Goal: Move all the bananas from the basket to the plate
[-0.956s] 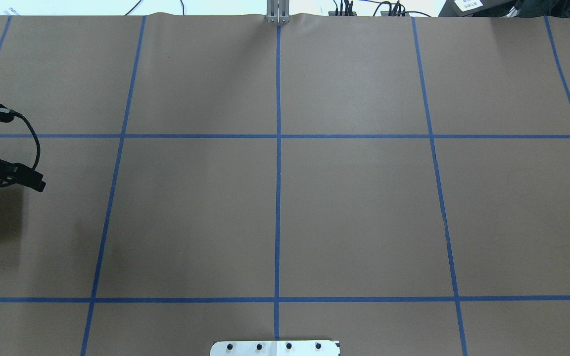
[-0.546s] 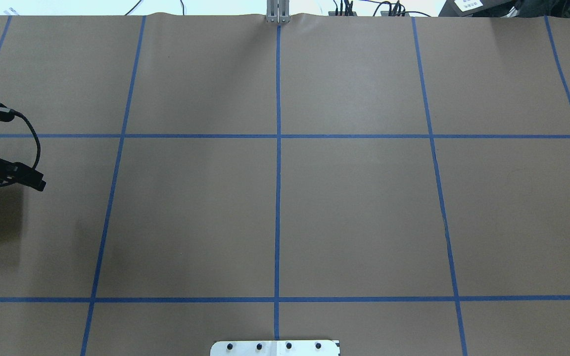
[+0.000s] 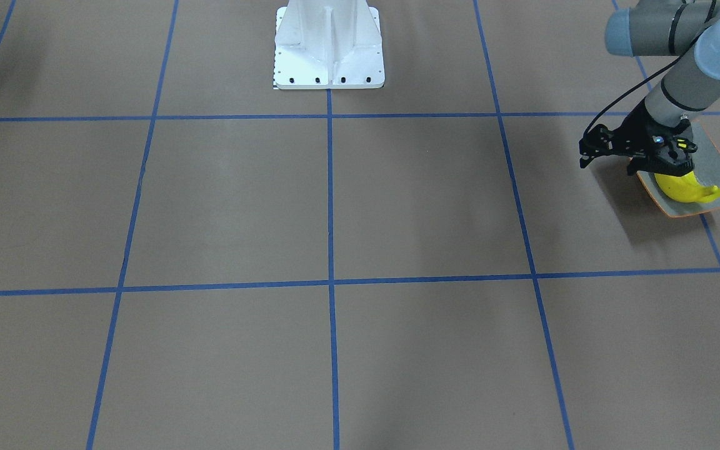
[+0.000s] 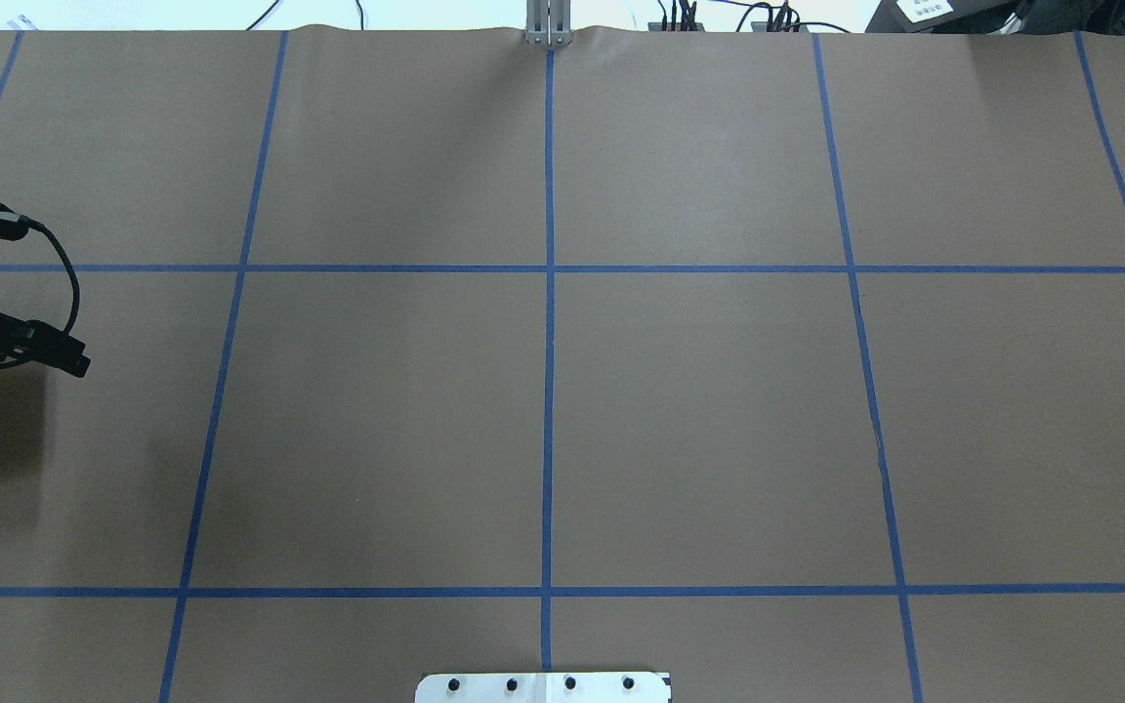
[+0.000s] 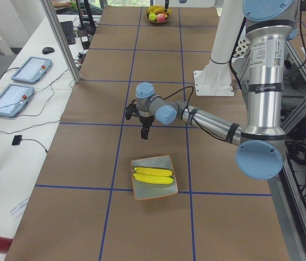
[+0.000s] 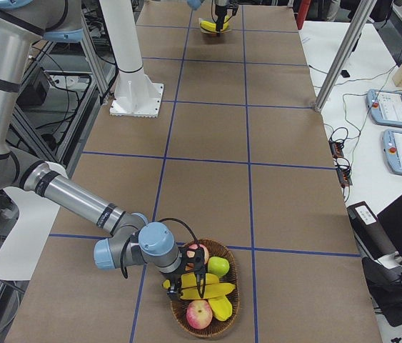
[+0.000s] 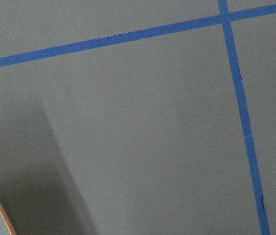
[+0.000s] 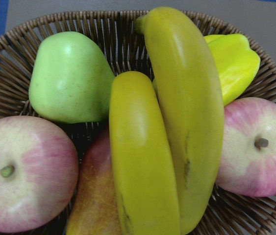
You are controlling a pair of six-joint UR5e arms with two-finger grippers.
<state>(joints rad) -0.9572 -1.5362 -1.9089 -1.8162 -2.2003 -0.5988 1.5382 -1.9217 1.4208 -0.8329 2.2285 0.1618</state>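
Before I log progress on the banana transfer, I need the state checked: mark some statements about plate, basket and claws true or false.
1. Two bananas lie on the plate. True.
2. The basket has no bananas. False: two basket bananas lie in it.
3. The right claw is over the basket. True.
4. The left claw grips a banana. False: it carries nothing, near the plate.
5. Plate and basket sit side by side. False: they are at opposite ends of the table.
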